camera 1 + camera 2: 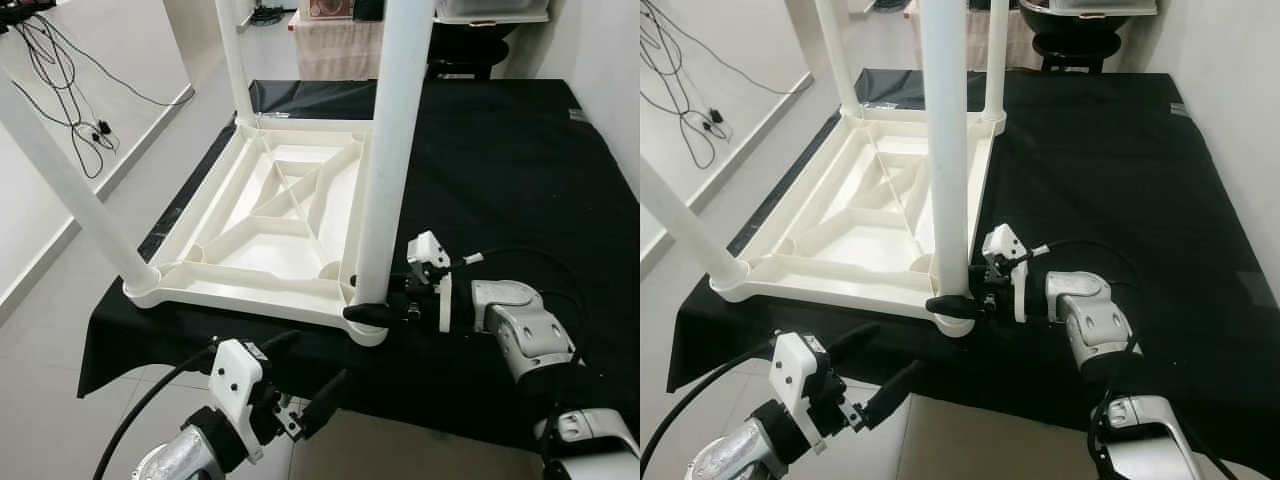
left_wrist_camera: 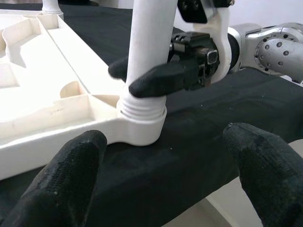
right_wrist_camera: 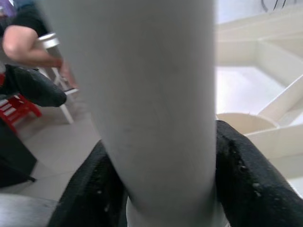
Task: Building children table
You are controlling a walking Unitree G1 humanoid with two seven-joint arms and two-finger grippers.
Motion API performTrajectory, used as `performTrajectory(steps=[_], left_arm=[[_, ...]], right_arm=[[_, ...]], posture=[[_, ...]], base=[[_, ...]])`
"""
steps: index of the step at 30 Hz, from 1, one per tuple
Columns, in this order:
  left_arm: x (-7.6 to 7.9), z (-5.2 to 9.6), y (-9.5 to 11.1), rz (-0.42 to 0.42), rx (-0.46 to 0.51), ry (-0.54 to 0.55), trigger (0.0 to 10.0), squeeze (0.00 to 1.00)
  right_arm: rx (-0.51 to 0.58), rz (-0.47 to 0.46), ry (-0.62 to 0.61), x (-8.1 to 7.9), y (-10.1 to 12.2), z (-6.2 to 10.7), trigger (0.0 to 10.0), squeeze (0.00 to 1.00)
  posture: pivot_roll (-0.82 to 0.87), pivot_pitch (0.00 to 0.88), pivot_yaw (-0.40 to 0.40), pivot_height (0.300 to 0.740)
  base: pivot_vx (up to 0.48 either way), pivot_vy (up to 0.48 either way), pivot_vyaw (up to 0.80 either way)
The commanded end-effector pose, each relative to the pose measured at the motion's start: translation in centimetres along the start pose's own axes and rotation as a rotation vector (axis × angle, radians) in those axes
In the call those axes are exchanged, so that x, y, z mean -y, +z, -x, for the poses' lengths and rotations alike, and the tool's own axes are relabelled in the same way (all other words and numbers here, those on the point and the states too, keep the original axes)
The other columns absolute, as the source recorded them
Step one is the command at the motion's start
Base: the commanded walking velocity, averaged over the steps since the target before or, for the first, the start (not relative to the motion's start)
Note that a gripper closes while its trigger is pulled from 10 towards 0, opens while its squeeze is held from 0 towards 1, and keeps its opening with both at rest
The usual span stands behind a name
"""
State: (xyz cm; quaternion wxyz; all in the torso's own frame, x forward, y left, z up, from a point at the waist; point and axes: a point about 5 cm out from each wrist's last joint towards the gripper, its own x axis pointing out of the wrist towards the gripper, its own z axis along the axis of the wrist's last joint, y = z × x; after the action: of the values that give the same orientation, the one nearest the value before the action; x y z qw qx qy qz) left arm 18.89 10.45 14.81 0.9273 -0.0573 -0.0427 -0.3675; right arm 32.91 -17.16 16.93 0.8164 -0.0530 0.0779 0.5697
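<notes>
A home room, pale tiled floor (image 1: 60, 330), white walls (image 1: 100, 50), loose cables (image 1: 60, 80) lay by the skirting, black cloth (image 1: 520, 170) covered a work table, a curtain (image 1: 335, 45) hung behind.

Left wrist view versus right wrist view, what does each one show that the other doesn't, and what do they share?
Left wrist view alone: both fingers of the left end effector, apart above the black cloth, the threaded socket where the table leg enters the upturned tabletop, and the right arm's silver wrist.

Right wrist view alone: a person's arm and something red on the floor behind.

Both: the right end effector closed around that white leg near its base, plus the tabletop's ribbed underside.
</notes>
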Motion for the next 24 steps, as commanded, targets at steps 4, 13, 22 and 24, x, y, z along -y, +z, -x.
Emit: performTrajectory(steps=[4, 13, 22, 24], left_arm=[[0.0, 0.2, 0.1, -0.009, -0.009, -0.004, 10.0, 0.0], [0.0, 0.4, 0.1, -0.012, -0.011, -0.003, 10.0, 0.0], [-0.3, 0.5, -0.1, -0.015, -0.02, -0.006, 10.0, 0.0], [-0.3, 0.3, -0.2, -0.014, -0.022, -0.015, 10.0, 0.0]], right_arm=[[0.088, -0.083, -0.055, 0.2, -0.6, 0.9, 0.0, 0.0], [0.051, -0.088, -0.299, -2.3, -2.8, -0.5, 0.0, 0.0], [-0.068, 0.031, -0.852, -4.7, -2.0, -2.6, 0.0, 0.0], [-0.042, 0.016, -0.849, -3.7, -1.9, -3.8, 0.0, 0.0]], posture=[[0.05, 0.176, 0.064, 0.74], [0.05, 0.166, 0.048, 0.74], [0.03, 0.148, 0.067, 0.74], [0.04, 0.139, 0.06, 0.74]], base=[[0.0, 0.0, 0.0], [0.0, 0.0, 0.0], [0.0, 0.0, 0.0], [0.0, 0.0, 0.0]])
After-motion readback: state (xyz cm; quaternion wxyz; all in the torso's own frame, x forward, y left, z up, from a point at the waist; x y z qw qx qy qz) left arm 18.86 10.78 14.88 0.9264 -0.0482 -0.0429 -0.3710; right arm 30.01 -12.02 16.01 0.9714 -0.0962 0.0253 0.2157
